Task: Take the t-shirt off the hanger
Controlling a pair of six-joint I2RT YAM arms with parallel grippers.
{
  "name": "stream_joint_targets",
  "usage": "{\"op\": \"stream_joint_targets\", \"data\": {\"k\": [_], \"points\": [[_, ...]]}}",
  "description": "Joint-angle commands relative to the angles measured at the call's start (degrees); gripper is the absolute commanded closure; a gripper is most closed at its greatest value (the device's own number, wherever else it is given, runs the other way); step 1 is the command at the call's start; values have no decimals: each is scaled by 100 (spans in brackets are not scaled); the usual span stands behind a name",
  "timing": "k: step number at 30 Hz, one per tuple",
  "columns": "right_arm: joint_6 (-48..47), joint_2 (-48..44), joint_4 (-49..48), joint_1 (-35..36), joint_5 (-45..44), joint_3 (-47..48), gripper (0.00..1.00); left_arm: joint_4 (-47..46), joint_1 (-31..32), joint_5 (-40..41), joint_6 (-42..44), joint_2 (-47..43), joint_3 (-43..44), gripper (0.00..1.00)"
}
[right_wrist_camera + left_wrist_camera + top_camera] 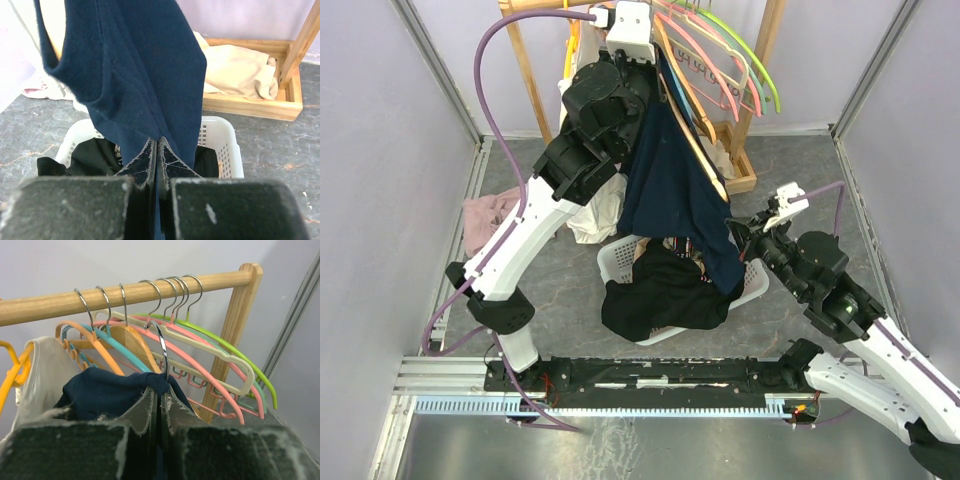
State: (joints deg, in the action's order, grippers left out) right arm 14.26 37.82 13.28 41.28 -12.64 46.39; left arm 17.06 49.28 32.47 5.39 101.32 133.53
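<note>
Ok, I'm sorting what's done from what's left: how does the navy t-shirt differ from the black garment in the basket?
The navy t-shirt hangs stretched from its hanger; the black garment lies crumpled in the white basket. The right gripper is shut on the navy t-shirt's right side; no gripper touches the black garment. Both are dark cloth.

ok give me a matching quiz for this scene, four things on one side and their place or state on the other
1 left tool
2 right tool
3 white basket
4 wooden rail

A holds black clothes
B shut on the right side of the navy t-shirt
C carries a row of hanger hooks
D shut at the neck of the t-shirt's hanger

Pairs: 1-D, 2-B, 3-A, 4-C
</note>
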Motion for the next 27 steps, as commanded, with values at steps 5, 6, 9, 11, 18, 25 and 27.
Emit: {"op": "stream_joint_targets", "data": {"k": [5, 6, 9, 11, 18, 25, 27], "points": [[-441, 402, 254, 22, 196, 872, 84, -801, -35, 89, -232, -402, 91, 97], [-440, 388, 254, 25, 250, 895, 78, -807, -28, 97, -224, -395, 90, 97], [-434, 313, 271, 21, 463, 948, 63, -788, -30, 114, -222, -393, 89, 97], [-446, 241, 284, 23, 638, 979, 57, -788, -32, 132, -207, -377, 101, 97], [-558, -122, 160, 21, 970, 838, 52, -774, -32, 156, -211, -336, 128, 97], [-820, -15, -189, 22, 1223, 791, 51, -717, -8, 170, -249, -320, 174, 97], [-871, 78, -330, 21, 1287, 764, 51, -693, -6, 189, -249, -308, 209, 97]]}}
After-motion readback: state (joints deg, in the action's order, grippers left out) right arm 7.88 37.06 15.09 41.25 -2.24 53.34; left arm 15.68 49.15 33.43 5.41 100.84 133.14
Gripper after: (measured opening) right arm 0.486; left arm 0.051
